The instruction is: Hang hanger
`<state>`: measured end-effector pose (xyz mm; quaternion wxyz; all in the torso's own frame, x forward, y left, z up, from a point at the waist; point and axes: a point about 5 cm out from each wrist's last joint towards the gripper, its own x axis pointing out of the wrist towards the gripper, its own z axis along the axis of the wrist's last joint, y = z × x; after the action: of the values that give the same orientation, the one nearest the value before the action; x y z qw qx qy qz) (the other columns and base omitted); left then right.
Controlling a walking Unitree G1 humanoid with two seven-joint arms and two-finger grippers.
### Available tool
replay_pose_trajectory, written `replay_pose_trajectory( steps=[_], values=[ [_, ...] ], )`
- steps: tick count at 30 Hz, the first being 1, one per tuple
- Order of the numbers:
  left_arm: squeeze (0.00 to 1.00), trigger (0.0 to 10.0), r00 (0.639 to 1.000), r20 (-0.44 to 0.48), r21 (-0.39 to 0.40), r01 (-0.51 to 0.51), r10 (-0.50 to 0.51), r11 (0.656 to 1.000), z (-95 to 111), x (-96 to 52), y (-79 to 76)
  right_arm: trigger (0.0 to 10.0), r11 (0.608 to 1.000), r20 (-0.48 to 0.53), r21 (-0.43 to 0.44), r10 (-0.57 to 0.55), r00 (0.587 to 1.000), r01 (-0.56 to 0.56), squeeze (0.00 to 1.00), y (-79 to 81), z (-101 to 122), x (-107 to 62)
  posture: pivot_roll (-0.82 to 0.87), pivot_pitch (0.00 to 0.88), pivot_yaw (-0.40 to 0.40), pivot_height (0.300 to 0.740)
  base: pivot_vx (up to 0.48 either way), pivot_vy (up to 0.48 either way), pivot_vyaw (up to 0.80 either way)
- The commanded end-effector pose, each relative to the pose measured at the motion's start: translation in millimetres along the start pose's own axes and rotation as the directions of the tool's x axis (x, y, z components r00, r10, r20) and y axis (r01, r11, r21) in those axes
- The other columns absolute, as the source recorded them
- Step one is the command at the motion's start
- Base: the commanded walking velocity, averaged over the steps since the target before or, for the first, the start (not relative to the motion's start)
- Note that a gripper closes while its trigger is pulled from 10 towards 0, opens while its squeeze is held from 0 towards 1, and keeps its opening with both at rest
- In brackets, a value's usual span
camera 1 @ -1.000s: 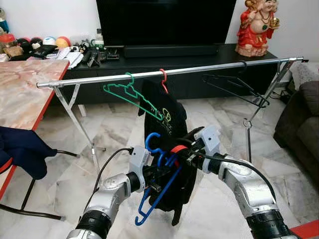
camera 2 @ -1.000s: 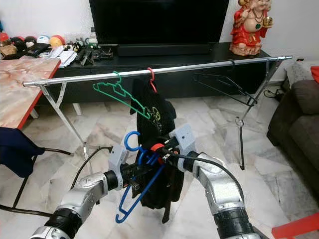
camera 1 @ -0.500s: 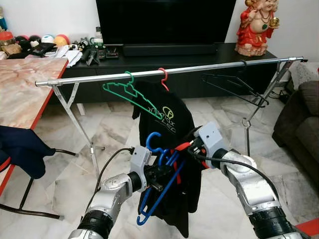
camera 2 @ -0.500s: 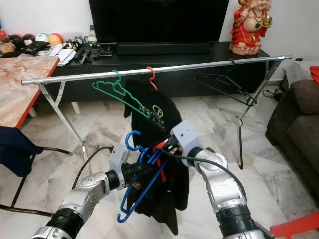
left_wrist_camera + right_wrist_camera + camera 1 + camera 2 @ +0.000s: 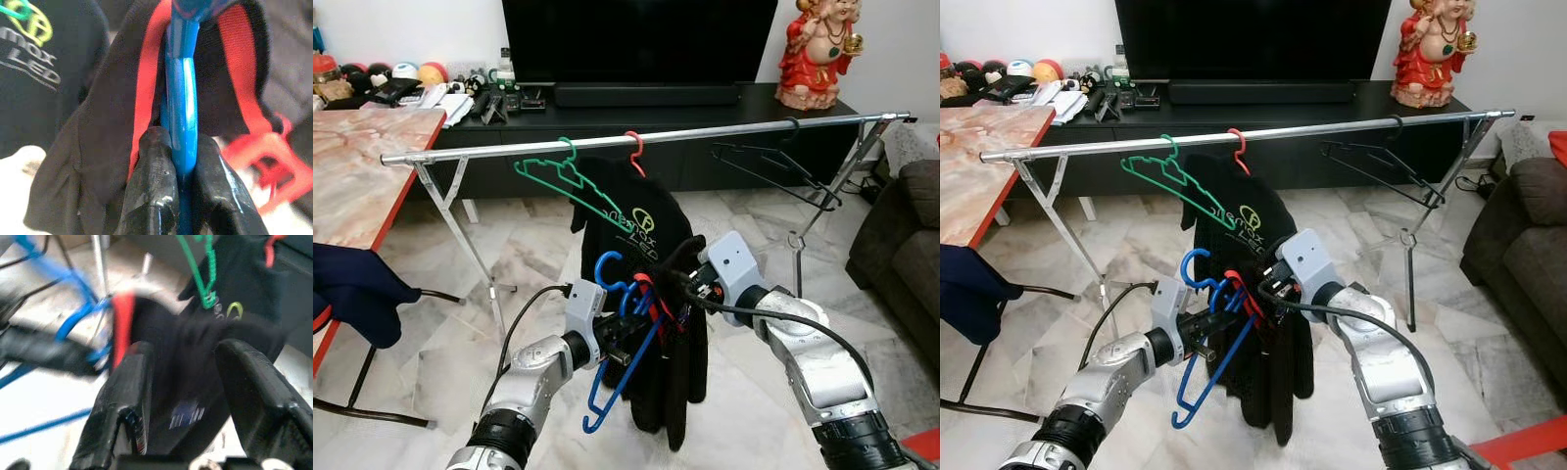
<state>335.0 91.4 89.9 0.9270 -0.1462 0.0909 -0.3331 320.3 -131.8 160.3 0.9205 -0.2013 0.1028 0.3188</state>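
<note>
Gripping the blue hanger (image 5: 625,338) in my clenched left hand (image 5: 182,193), I am steadying it near me, below the rail (image 5: 646,139), while my right hand (image 5: 183,396) is pinching the black garment (image 5: 671,333) (so it drapes on).

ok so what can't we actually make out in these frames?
- Right gripper, right wrist view: motion blur; the fingers straddle black cloth, but real contact is unclear.
- Blue plastic hanger, eye views: part of it hidden behind the left gripper.
- Left gripper, left wrist view: fingers clamp the hanger; their bases are cut off by the frame edge.
</note>
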Motion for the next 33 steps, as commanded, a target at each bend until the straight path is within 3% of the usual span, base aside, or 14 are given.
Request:
replay_pose_trajectory(
  steps=[1, 6, 9, 11, 12, 14, 15, 16, 19, 20, 23, 30, 31, 33],
  values=[
    [0.00, 10.0, 0.991, 0.131, 0.002, 0.016, -0.016, 1.000, 24.5, 5.9, -3.0, 10.0, 0.999, 0.005, -0.009, 0.042, 0.999, -0.042, 0.00, 6.3, 3.1, -3.1, -0.09, 0.067, -0.063, 0.740, 0.000, 0.000, 0.00],
    [0.00, 10.0, 0.981, 0.188, -0.026, 0.042, -0.036, 0.999, 31.0, 5.2, -4.4, 10.0, 0.999, 0.070, 0.045, -0.029, 0.997, 0.026, 0.00, -1.7, 9.1, -6.6, -0.09, 0.068, -0.065, 0.740, 0.000, 0.000, 0.00],
    [0.00, 10.0, 0.974, 0.214, -0.051, 0.082, -0.069, 0.995, 33.9, 4.5, -7.1, 10.0, 0.985, 0.094, 0.073, -0.164, 0.982, 0.158, 0.00, -22.1, 12.1, -11.9, -0.09, 0.070, -0.065, 0.740, 0.000, 0.000, 0.00],
    [0.00, 10.0, 0.967, 0.197, -0.047, 0.173, -0.161, 0.984, 29.5, -0.6, -12.5, 10.0, 0.948, 0.143, 0.136, -0.307, 0.941, 0.289, 0.00, -46.8, 21.9, -21.8, -0.10, 0.070, -0.065, 0.740, 0.000, 0.000, 0.00],
    [0.00, 10.0, 0.964, 0.199, -0.050, 0.192, -0.178, 0.980, 28.9, -1.8, -13.5, 10.0, 0.940, 0.149, 0.151, -0.328, 0.933, 0.306, 0.00, -50.4, 23.8, -24.0, -0.10, 0.070, -0.065, 0.740, 0.000, 0.000, 0.00],
    [0.00, 10.0, 0.955, 0.244, -0.077, 0.191, -0.168, 0.978, 31.9, -5.1, -11.4, 10.0, 0.928, 0.169, 0.171, -0.358, 0.918, 0.330, 0.00, -56.7, 28.0, -28.4, -0.10, 0.069, -0.064, 0.740, 0.000, 0.000, 0.00],
    [0.00, 10.0, 0.932, 0.356, -0.167, 0.135, -0.068, 0.977, 43.7, -9.1, -1.8, 10.0, 0.913, 0.185, 0.195, -0.394, 0.900, 0.360, 0.00, -64.5, 30.8, -32.7, -0.10, 0.071, -0.064, 0.740, 0.000, 0.000, 0.00],
    [0.00, 10.0, 0.921, 0.389, -0.199, 0.116, -0.030, 0.973, 47.7, -10.5, 1.6, 10.0, 0.907, 0.187, 0.203, -0.405, 0.895, 0.368, 0.00, -66.8, 31.1, -33.8, -0.10, 0.071, -0.064, 0.740, 0.000, 0.000, 0.00],
    [0.00, 10.0, 0.907, 0.421, -0.199, 0.122, -0.028, 0.972, 53.7, -11.7, 0.4, 10.0, 0.893, 0.197, 0.219, -0.435, 0.878, 0.393, 0.00, -72.1, 31.5, -35.2, -0.09, 0.071, -0.066, 0.740, 0.000, 0.000, 0.00],
    [0.00, 10.0, 0.926, 0.367, -0.131, 0.152, -0.094, 0.980, 49.1, -9.7, -7.2, 10.0, 0.893, 0.211, 0.234, -0.433, 0.876, 0.385, 0.00, -71.5, 32.4, -33.7, -0.09, 0.068, -0.066, 0.740, 0.000, 0.000, 0.00],
    [0.00, 10.0, 0.945, 0.268, -0.041, 0.203, -0.185, 0.978, 37.6, -9.5, -16.6, 10.0, 0.904, 0.222, 0.216, -0.413, 0.883, 0.369, 0.00, -71.0, 33.9, -32.1, -0.09, 0.066, -0.061, 0.740, 0.000, 0.000, 0.00],
    [0.00, 10.0, 0.954, 0.134, 0.026, 0.267, -0.268, 0.963, 21.1, -25.5, -14.4, 10.0, 0.931, 0.264, 0.169, -0.360, 0.895, 0.325, 0.00, -84.3, 41.9, -40.2, -0.11, 0.058, -0.048, 0.740, 0.000, 0.000, 0.00],
    [0.00, 10.0, 0.954, 0.110, 0.028, 0.276, -0.278, 0.961, 18.1, -27.7, -13.8, 10.0, 0.943, 0.282, 0.157, -0.327, 0.902, 0.293, 0.00, -83.8, 45.3, -41.1, -0.11, 0.058, -0.048, 0.740, 0.000, 0.000, 0.00],
    [0.00, 10.0, 0.952, 0.024, 0.063, 0.304, -0.306, 0.951, 6.7, -36.5, -11.1, 10.0, 0.989, 0.341, 0.080, -0.143, 0.929, 0.123, 0.00, -77.4, 56.4, -46.4, -0.11, 0.052, -0.042, 0.740, 0.000, 0.000, 0.00]
  ],
)
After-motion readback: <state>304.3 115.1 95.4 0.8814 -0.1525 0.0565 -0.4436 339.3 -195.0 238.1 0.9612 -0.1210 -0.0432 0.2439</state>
